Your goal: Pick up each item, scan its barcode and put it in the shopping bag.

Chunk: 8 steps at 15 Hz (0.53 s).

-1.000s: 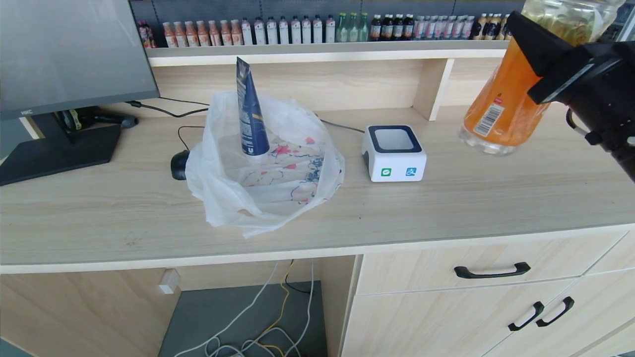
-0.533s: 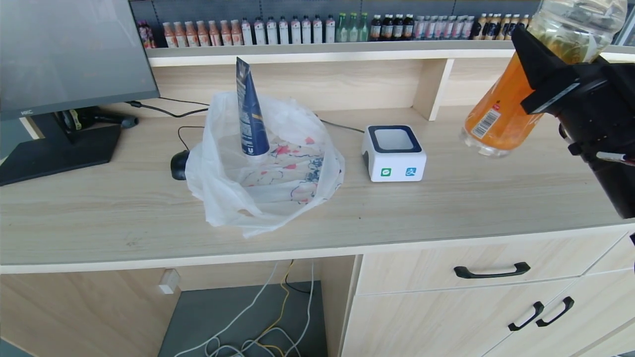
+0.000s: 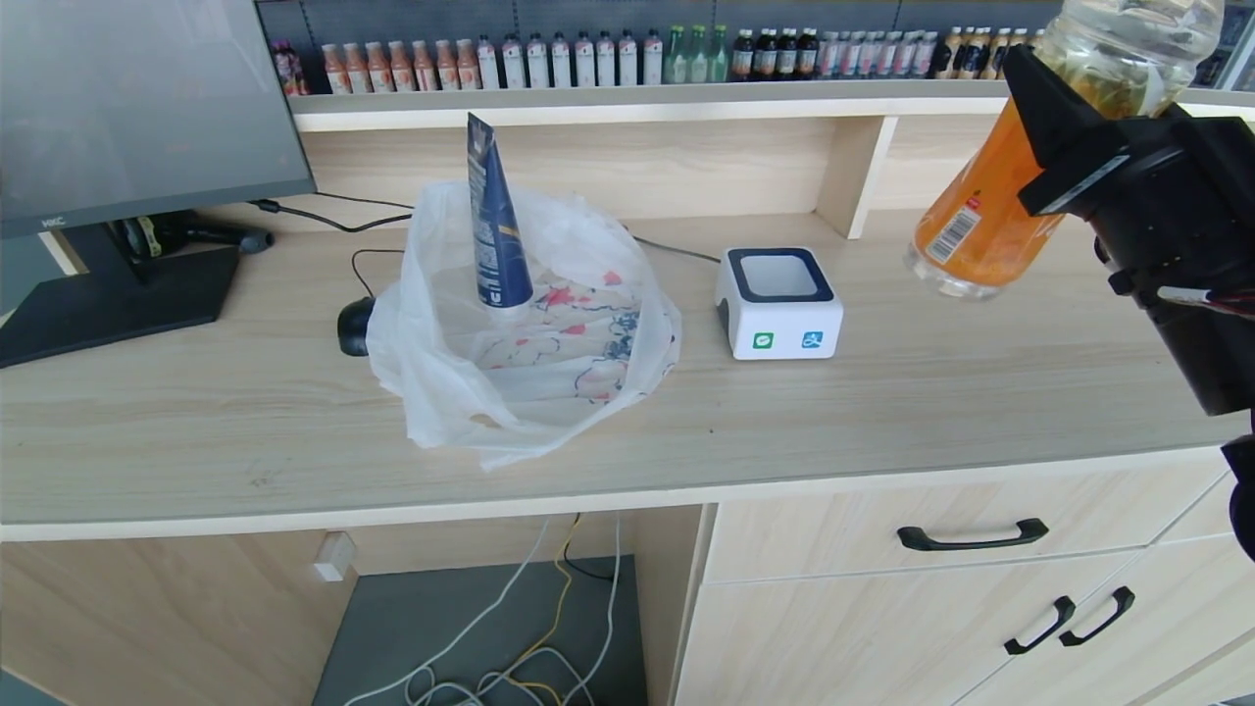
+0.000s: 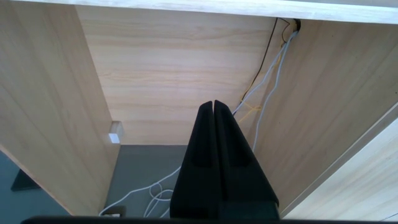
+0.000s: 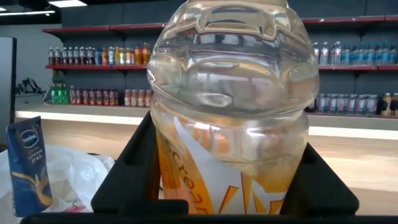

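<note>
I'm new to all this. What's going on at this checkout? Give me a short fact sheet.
Held item: orange drink bottle, tilted, clamped in the right gripper above the counter
Shopping bag: open, blue tube standing inside
Scanner: white box on the counter, right of the bag
Left gripper: shut, empty, under the counter

The right gripper (image 3: 1079, 78) is matte black, its wedge-shaped finger (image 3: 1064, 123) edged with a pale grey strip (image 3: 1079, 184). Behind it the right arm (image 3: 1201, 343) is a thick black cylinder of stacked housings, with thin red and white wires (image 3: 1211, 296) running across the wrist. The left gripper (image 4: 213, 109) has two smooth black fingers (image 4: 199, 155), broad at the base, tapering to a point.
</note>
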### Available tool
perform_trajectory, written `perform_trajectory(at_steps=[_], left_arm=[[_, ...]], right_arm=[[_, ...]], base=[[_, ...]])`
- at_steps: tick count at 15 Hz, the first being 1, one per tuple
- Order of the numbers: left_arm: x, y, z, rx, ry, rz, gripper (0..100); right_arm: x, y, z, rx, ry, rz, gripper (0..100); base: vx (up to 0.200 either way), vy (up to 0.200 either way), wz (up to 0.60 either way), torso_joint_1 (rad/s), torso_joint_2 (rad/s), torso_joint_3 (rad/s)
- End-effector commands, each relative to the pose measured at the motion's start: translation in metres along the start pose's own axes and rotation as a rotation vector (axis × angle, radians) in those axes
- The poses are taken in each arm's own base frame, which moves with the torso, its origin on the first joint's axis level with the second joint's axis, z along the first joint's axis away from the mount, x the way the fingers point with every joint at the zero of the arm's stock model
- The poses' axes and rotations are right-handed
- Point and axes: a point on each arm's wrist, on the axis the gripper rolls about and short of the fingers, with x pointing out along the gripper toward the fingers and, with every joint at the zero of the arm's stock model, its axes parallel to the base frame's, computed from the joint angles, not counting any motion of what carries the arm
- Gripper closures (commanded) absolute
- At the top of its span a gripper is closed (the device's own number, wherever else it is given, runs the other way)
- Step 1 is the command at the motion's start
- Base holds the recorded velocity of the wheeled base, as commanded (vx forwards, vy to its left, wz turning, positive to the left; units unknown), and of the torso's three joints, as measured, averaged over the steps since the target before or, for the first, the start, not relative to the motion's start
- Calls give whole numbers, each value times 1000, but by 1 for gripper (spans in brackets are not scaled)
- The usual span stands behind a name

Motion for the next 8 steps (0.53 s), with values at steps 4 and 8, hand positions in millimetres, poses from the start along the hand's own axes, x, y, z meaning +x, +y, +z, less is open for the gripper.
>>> perform_trajectory(at_steps=[4, 8], left_arm=[[0, 0, 0, -8, 1, 0, 100], [0, 0, 0, -6, 1, 0, 100]], right_arm=[[0, 0, -3, -1, 2, 1, 100], [0, 0, -3, 0, 1, 1, 100]], base=[[0, 200, 0, 1, 0, 7], [0, 200, 0, 6, 6, 2]])
